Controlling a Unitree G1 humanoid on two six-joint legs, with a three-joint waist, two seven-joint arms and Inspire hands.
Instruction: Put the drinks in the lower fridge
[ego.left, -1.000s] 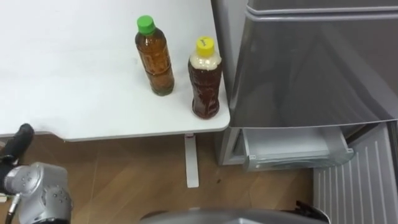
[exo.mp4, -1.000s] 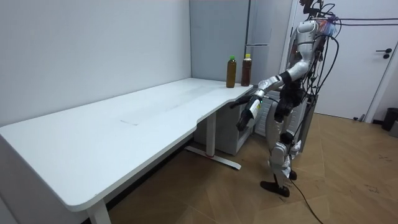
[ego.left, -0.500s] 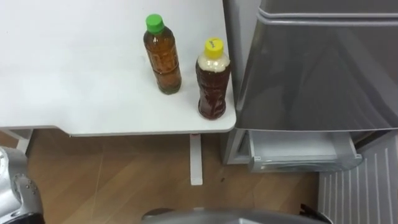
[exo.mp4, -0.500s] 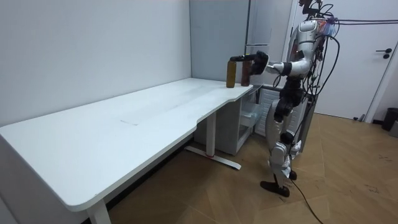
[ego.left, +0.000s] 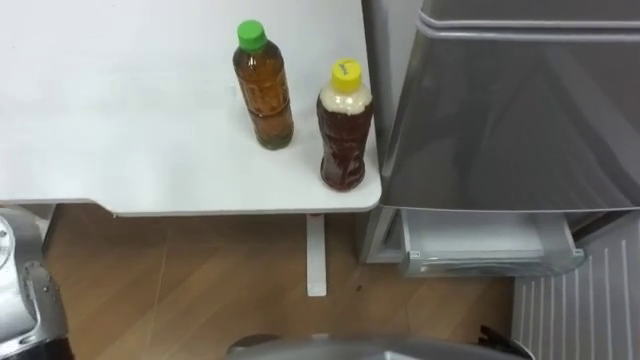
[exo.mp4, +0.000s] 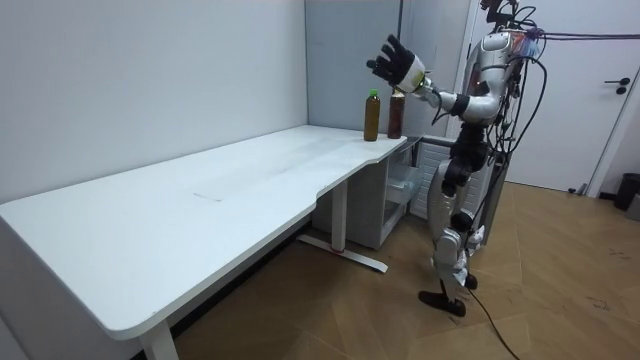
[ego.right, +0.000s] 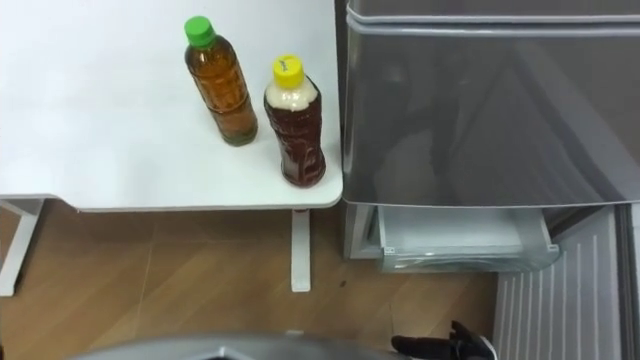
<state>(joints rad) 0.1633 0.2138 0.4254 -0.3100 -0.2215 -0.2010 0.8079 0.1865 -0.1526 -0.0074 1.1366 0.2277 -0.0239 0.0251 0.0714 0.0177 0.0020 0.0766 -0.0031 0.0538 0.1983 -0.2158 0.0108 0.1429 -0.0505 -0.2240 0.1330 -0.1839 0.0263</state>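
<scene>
Since half a second ago the left hand (exo.mp4: 397, 62) has risen from bottle level to well above the two drinks, and its fingers are spread wide apart, clamped on nothing. Both drinks stand upright near the front right corner of the white surface (ego.left: 120, 130). The yellow-capped bottle (ego.left: 344, 130) is nearest that corner, just beside the right edge, and the green-capped bottle (ego.left: 264, 92) stands to its left and farther from the front edge, close to it but not touching. Both are clear plastic. The green-capped one is slim and straight-sided with amber liquid and a printed label, while the yellow-capped one is stouter and ribbed, with darker brown liquid and a pale band under the cap. A grey, smooth-fronted fridge (ego.left: 500, 110) stands right against the surface's right edge. At its foot a translucent drawer (ego.left: 490, 245) is pulled out over the wooden floor (ego.left: 180, 290). One white leg (ego.left: 316, 255) drops from under the front edge near the corner. In the room view the robot stands upright at this end of the surface, beside the fridge.
</scene>
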